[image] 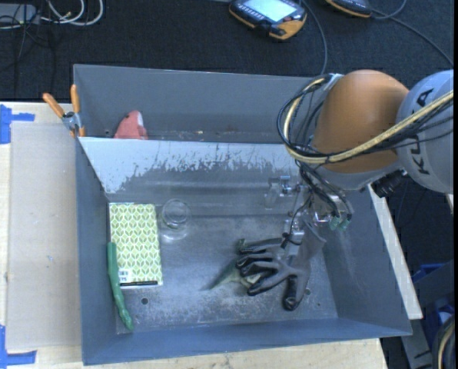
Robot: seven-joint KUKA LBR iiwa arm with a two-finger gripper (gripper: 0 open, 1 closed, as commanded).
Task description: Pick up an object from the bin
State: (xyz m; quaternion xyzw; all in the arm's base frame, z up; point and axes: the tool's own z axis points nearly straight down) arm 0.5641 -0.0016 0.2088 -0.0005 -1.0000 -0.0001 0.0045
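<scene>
Gripper point(293, 235) sits low over the bin's point(214, 171) right half, directly above a black and grey glove lying toward the front right corner. Its opening and hold cannot be told. A clear cup point(174, 215) stands mid-floor. A green patterned box point(136, 244) lies by the left wall.

The single camera looks down on the bin point(214, 106) from above, slightly to one side, near enough to frame the whole bin.

Scuffed matt metal bin point(214, 167), glossy orange cover point(360, 121)
</scene>
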